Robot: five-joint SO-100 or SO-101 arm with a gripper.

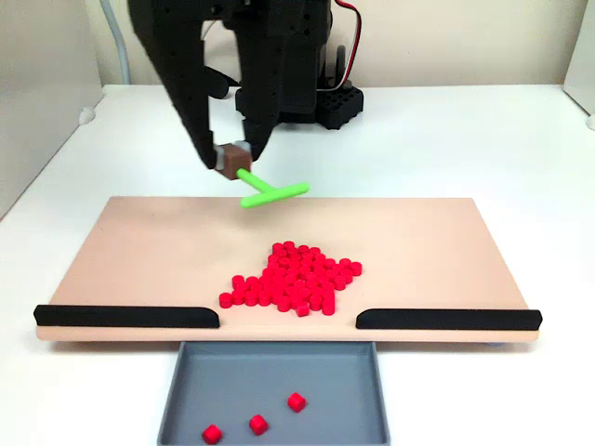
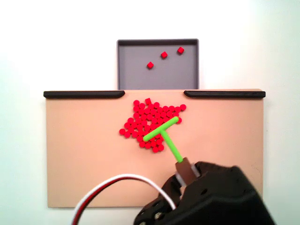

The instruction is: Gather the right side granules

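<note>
**Colours on the bench**

Granules (image 1: 296, 279): bright red, plain. T-shaped pusher (image 1: 265, 190): lime green, on a brown block (image 1: 231, 158). Board (image 1: 139, 251): pale peach, two black rails (image 1: 125, 317) near edge. Tray (image 1: 279, 372): grey. Gripper (image 1: 232, 153): black. Table (image 1: 465, 139): white.

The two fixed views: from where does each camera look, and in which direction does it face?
A fixed view: low at the tray end, facing the robot base; the arm descends from the top, its tool holding the green pusher above the board.
Another fixed view: straight above, looking down, with the tray at the top; the arm enters from the bottom, the tool gripping the pusher.
Both show the granules piled mid-board and three in the tray.
</note>
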